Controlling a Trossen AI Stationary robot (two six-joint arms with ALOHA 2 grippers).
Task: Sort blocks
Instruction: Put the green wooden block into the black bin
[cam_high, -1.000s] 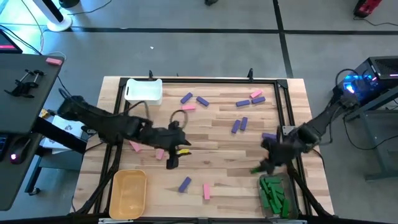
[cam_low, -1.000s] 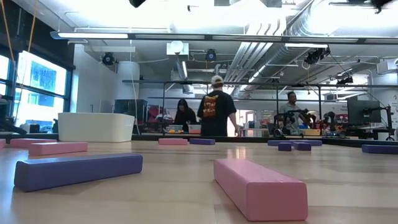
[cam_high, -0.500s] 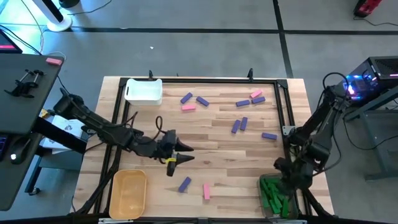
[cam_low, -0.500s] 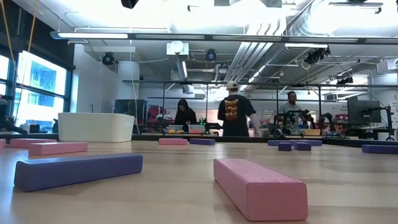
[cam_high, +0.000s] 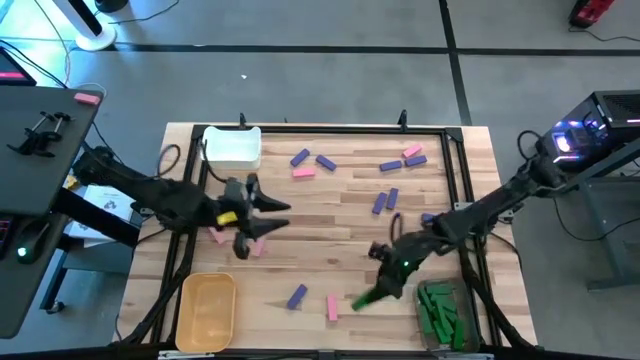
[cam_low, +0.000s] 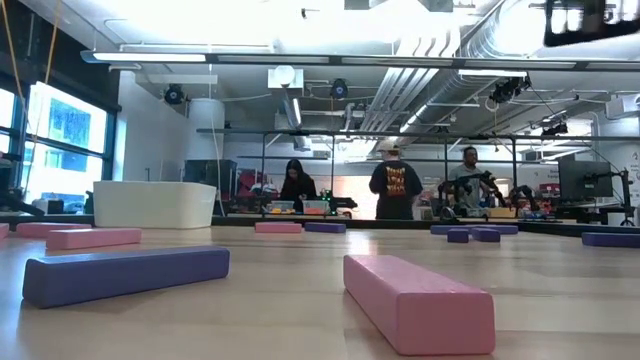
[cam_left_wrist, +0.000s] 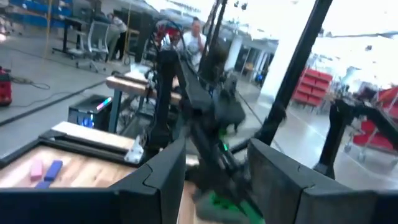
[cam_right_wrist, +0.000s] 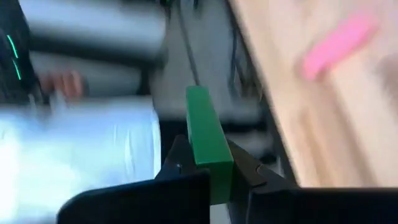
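Purple and pink blocks lie scattered on the wooden table (cam_high: 330, 225), among them a purple one (cam_high: 297, 296) and a pink one (cam_high: 332, 307) near the front edge. They show close up in the low view, purple (cam_low: 125, 273) and pink (cam_low: 420, 300). My right gripper (cam_high: 378, 288) is shut on a green block (cam_high: 364, 298), left of the clear bin (cam_high: 440, 310) that holds more green blocks. Above two pink blocks (cam_high: 258, 246) at the table's left, my left gripper (cam_high: 275, 215) stands open and level, with nothing between its fingers (cam_left_wrist: 165, 174). My right gripper pinches the green block's near end (cam_right_wrist: 211, 158) between its two fingers. The block runs along the fingers and sticks out well past their tips. The fingers slant down toward the table's near left. The block looks lifted clear of the table.
A white bin (cam_high: 232, 147) stands at the far left corner and a yellow bin (cam_high: 207, 310) at the near left. More purple and pink blocks (cam_high: 385, 200) lie toward the far right. People stand in the room beyond the table (cam_low: 395, 190).
My left gripper has risen from the pink blocks, drawn back toward the table's far left and tipped up to level, staying open. My right gripper went over the clear bin, then swung toward the table's left along the near edge, with the green block in its fingers.
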